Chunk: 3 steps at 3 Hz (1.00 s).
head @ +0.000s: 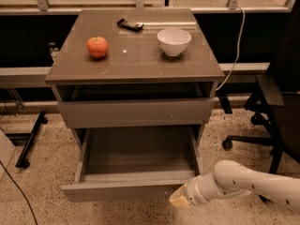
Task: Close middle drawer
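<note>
The middle drawer (126, 190) is pulled far out of the grey cabinet (136, 69), and its plain grey inside (138, 149) holds nothing. My gripper (180, 197) is at the lower right, on a white arm (243, 182), and touches the right part of the drawer's flat front. The taller-fronted drawer (136, 112) above it stands slightly out from the cabinet.
On the cabinet top are a red apple (97, 47), a white bowl (174, 41) and a small dark object (130, 25). A black office chair (281, 102) stands on the right. A black stand leg (30, 139) and a cable lie on the speckled floor at left.
</note>
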{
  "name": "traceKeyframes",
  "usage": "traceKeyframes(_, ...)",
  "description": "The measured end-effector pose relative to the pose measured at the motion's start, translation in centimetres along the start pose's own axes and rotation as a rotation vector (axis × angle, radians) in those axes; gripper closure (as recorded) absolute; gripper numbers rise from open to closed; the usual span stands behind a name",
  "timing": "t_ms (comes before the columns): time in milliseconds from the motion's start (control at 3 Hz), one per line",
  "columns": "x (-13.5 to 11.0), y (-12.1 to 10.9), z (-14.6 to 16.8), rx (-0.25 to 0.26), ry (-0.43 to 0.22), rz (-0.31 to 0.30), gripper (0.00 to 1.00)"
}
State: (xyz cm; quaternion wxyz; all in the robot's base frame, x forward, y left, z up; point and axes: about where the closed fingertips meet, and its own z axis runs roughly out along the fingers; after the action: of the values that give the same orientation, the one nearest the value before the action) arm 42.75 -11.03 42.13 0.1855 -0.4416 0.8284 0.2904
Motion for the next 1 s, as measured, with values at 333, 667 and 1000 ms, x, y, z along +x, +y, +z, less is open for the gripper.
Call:
traceKeyframes(333, 0.0, 0.0, 0.0, 0.000, 0.000, 0.000, 1.00)
traceKeyframes(667, -1.4, -1.6, 0.8, 0.055, -0.035, -0.027, 1.00)
traceKeyframes(1000, -2.3, -2.8, 1.4, 0.080, -0.057, -0.053, 1.00)
